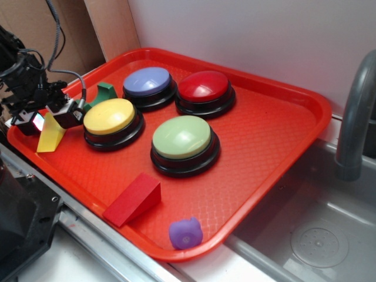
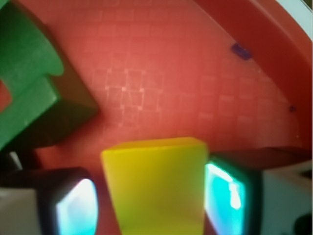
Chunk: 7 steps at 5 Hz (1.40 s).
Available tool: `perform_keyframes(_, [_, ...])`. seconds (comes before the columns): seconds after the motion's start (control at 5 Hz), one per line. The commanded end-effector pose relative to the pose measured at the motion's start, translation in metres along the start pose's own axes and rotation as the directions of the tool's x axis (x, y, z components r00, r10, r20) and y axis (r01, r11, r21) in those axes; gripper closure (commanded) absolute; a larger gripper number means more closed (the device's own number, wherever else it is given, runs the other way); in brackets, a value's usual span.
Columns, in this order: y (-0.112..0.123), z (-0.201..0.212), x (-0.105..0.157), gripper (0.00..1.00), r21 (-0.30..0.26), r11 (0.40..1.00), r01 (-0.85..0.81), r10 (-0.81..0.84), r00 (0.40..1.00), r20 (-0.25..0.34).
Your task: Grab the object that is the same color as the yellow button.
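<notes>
Purple toy, exterior view: nearest us, a small purple toy [image 1: 186, 233] sits at the front rim of the red tray [image 1: 276, 147], well apart from our work.
Red wedge: the larger red wedge [image 1: 133, 200] lies just behind it; we leave it alone.
Buttons: the yellow button [image 1: 111, 120] gives the colour to match; the pale green button [image 1: 184, 143], blue button [image 1: 147, 86] and red button [image 1: 204, 91] do not.
Yellow wedge block: our target [image 1: 51, 133] stands at the tray's left edge, just left of the yellow button.
Gripper: our gripper [image 1: 51, 120] straddles the block's upper part.
Wrist view, fingers: the two pads [image 2: 76, 205] flank the yellow wedge block [image 2: 156, 183]; the right one looks touching, the left shows a thin gap, so we judge the jaws nearly closed, the grip not yet sure.
Green block: a green block [image 2: 29, 93] sits near on the left, clear of the pads.
Advice: we should close squarely and firmly before lifting, since sloped faces may slip.
</notes>
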<state>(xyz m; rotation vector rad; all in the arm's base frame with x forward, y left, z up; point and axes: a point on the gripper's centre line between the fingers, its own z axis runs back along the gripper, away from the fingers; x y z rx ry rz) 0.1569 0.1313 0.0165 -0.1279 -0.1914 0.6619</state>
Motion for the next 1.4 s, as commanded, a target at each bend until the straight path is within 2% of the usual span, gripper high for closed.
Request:
perform_keyframes(0.0, [-0.001,0.01,0.002,1.0,0.003,1.0,-0.003,0.003,0.999,0.033])
perform_keyframes(0.2, [-0.017,0.042,0.0,1.0,0.049,0.997,0.058,-0.06,0.997,0.049])
perform_keyframes(0.4, [-0.052,0.088,-0.01,1.0,0.126,0.985,0.117,-0.124,0.991,0.057])
perform_keyframes(0.6, [-0.097,0.108,-0.03,1.0,0.07,0.961,0.267,-0.268,0.964,-0.001])
perform_keyframes(0.8, [-0.131,0.111,-0.058,1.0,0.029,0.912,0.408,-0.406,0.911,-0.068])
perform_keyframes(1.0, [-0.143,0.108,-0.076,1.0,0.007,0.879,0.477,-0.475,0.876,-0.082])
perform_keyframes(1.2, [-0.14,0.112,-0.08,1.0,0.01,0.896,0.444,-0.443,0.895,-0.048])
